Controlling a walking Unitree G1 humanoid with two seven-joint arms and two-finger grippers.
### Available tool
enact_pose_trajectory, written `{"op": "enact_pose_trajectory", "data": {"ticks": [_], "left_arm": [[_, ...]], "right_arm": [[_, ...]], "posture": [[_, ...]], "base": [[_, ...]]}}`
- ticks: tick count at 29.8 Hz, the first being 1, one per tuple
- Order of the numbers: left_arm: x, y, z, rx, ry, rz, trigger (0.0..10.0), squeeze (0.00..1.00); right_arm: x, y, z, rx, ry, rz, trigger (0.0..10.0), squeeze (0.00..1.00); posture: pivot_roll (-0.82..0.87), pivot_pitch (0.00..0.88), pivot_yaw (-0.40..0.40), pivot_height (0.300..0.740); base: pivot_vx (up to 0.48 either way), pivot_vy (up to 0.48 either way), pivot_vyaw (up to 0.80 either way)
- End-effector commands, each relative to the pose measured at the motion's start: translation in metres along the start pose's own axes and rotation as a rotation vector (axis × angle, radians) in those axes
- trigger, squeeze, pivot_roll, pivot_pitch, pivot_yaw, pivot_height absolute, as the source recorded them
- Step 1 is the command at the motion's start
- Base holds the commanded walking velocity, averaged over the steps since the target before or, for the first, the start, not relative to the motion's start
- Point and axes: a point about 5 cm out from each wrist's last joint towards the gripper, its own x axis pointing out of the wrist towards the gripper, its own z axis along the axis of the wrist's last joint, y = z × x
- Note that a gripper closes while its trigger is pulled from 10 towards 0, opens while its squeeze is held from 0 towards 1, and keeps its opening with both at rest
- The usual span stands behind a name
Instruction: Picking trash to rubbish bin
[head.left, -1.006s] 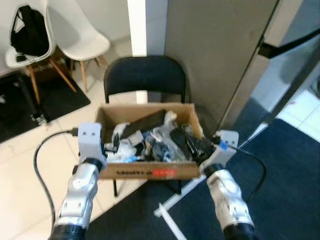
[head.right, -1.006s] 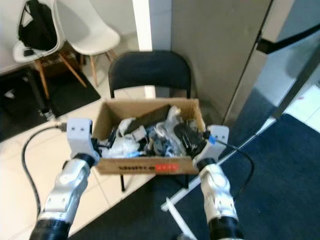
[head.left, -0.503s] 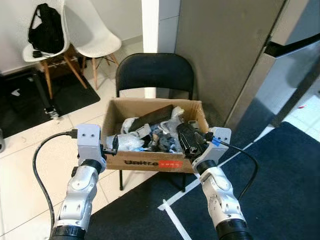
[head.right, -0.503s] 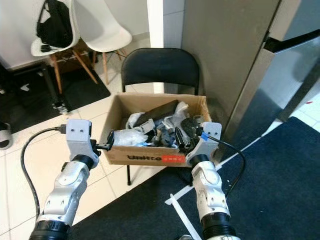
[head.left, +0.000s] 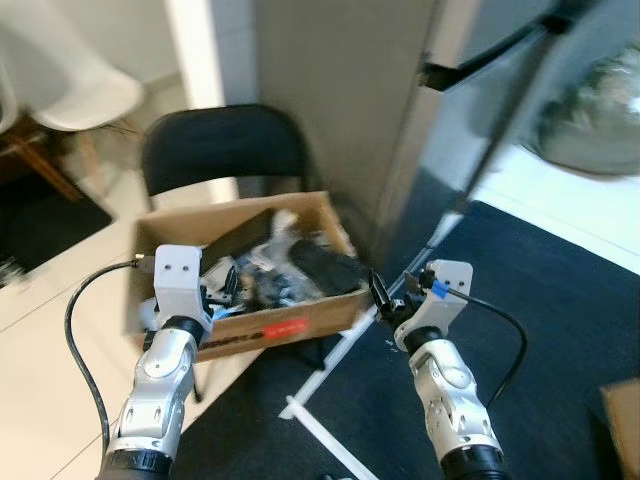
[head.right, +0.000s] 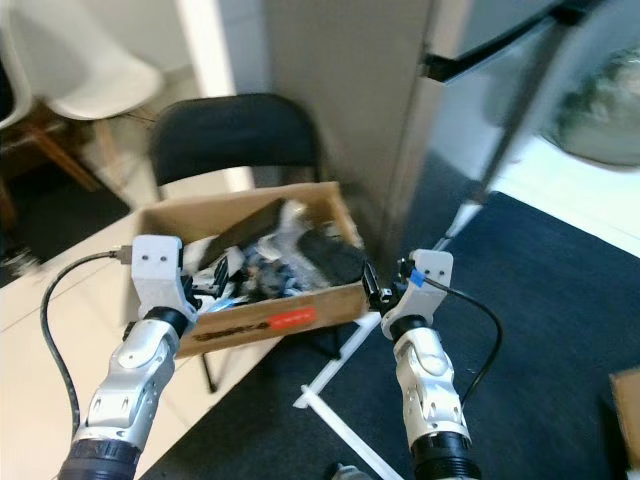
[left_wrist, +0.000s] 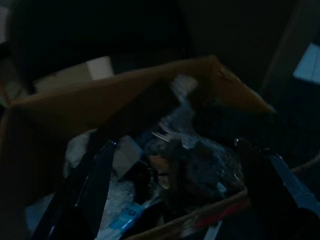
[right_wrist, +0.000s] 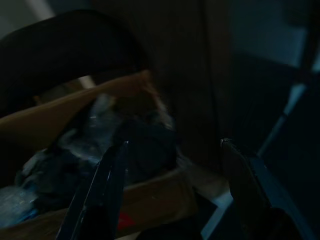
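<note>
A brown cardboard box (head.left: 255, 332) stuffed with plastic wrappers and dark trash (head.left: 290, 262) rests on a black folding chair (head.left: 215, 150). My left gripper (head.left: 215, 292) hovers at the box's front left edge, open, with nothing between its fingers. In the left wrist view its fingers (left_wrist: 95, 185) frame the heap of trash (left_wrist: 185, 155). My right gripper (head.left: 385, 298) hangs just off the box's front right corner, also open and holding nothing. The right wrist view looks past its fingers (right_wrist: 107, 185) at the box (right_wrist: 155, 190) and its contents.
A tall grey cabinet (head.left: 330, 90) stands right behind the chair. Dark blue carpet (head.left: 550, 300) covers the floor at the right, with a white line (head.left: 320, 435) along its edge. A white chair (head.left: 70, 95) stands at the far left. A cardboard corner (head.left: 625, 420) shows at the lower right.
The whole picture has swung to the right and is blurred, so the box now sits left of centre. My right gripper is now beside the box's corner instead of over it. Both grippers stay open.
</note>
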Motion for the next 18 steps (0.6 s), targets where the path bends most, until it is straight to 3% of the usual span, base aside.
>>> {"op": "enact_pose_trajectory", "data": {"ticks": [1, 18], "left_arm": [[-0.003, 0.002, -0.004, 0.017, 0.020, 0.004, 10.0, 0.00], [-0.013, 0.010, -0.024, 0.035, 0.102, -0.010, 10.0, 0.00]], "right_arm": [[-0.004, -0.001, -0.006, -0.001, 0.022, -0.010, 10.0, 0.00], [-0.020, -0.028, -0.022, -0.057, 0.094, -0.120, 10.0, 0.00]], "posture": [[0.06, 0.141, 0.035, 0.740], [0.05, 0.143, 0.033, 0.740]], "base": [[0.000, 0.000, -0.80], [0.000, 0.000, -0.80]]}}
